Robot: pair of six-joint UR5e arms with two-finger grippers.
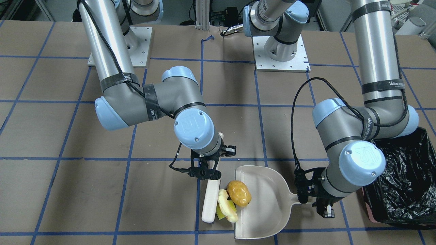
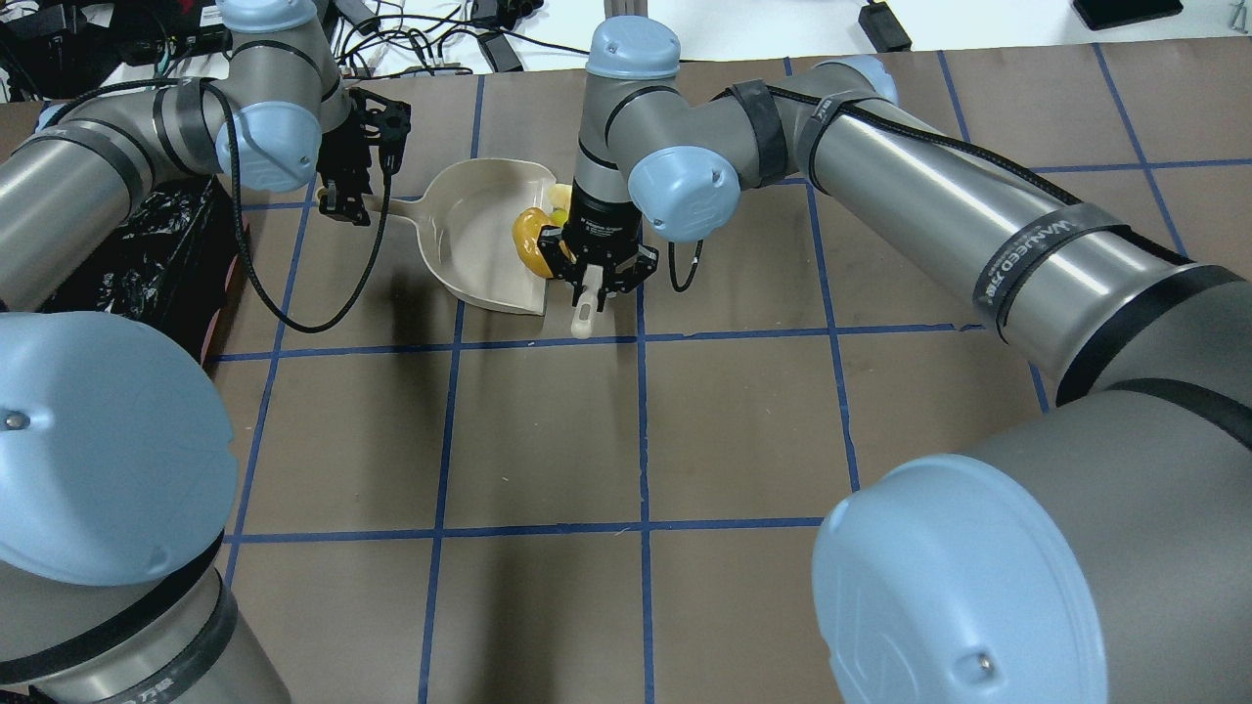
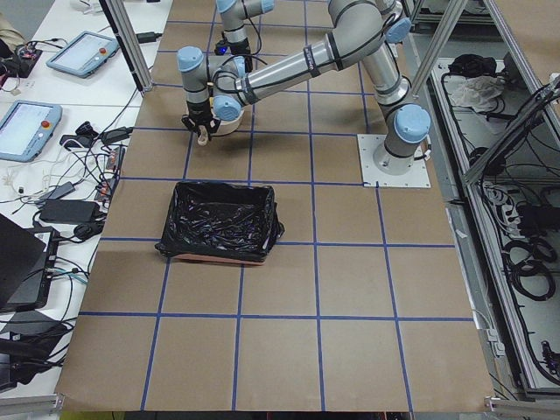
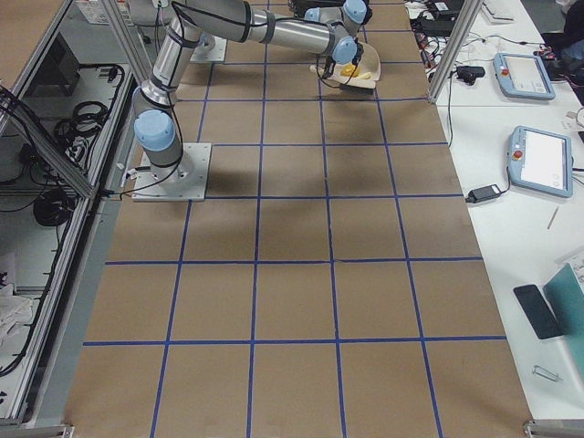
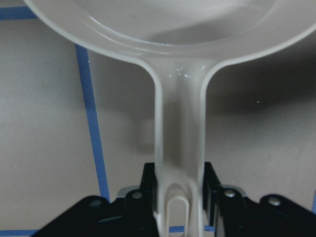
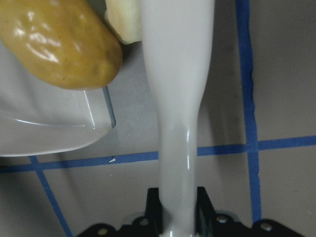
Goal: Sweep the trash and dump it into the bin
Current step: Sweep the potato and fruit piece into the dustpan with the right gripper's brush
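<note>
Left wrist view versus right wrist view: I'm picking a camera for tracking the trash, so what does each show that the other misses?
Only the left wrist view: the left gripper shut on the dustpan handle. Only the right wrist view: the golden-brown lump at the dustpan's lip, a pale slice, and the white sweeper in the right gripper. Both: part of the dustpan and the blue-taped table.

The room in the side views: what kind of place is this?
Probably a robotics lab: two robot arms bolted to a taped-grid table, control tablets on the side benches, bundled cables alongside.
</note>
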